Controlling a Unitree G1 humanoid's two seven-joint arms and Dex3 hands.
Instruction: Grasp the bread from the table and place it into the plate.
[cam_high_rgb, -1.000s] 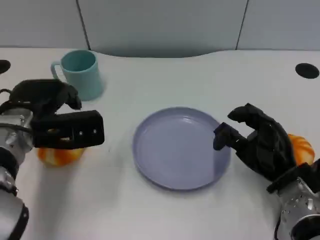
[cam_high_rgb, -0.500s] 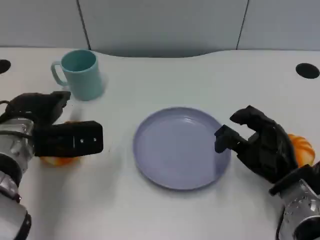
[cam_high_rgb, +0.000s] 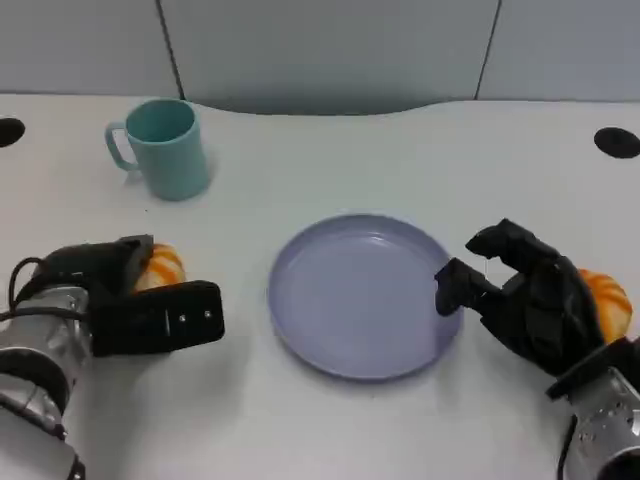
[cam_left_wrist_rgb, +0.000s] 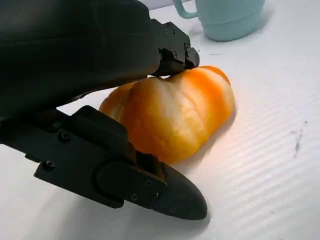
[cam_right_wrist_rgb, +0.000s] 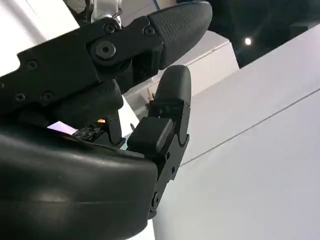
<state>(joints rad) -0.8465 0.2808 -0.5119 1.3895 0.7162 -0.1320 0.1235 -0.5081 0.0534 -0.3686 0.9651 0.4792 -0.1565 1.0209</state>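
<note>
Flanking bread (cam_left_wrist_rgb: 172, 117): left hand (cam_high_rgb: 130, 300), perhaps touching | mug (cam_high_rgb: 165, 148) beyond | plate (cam_high_rgb: 355, 295) beside

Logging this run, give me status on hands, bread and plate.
Left hand around the bread, not lifted. Right hand empty, beside plate. Plate bare. Second bread behind right hand.
</note>
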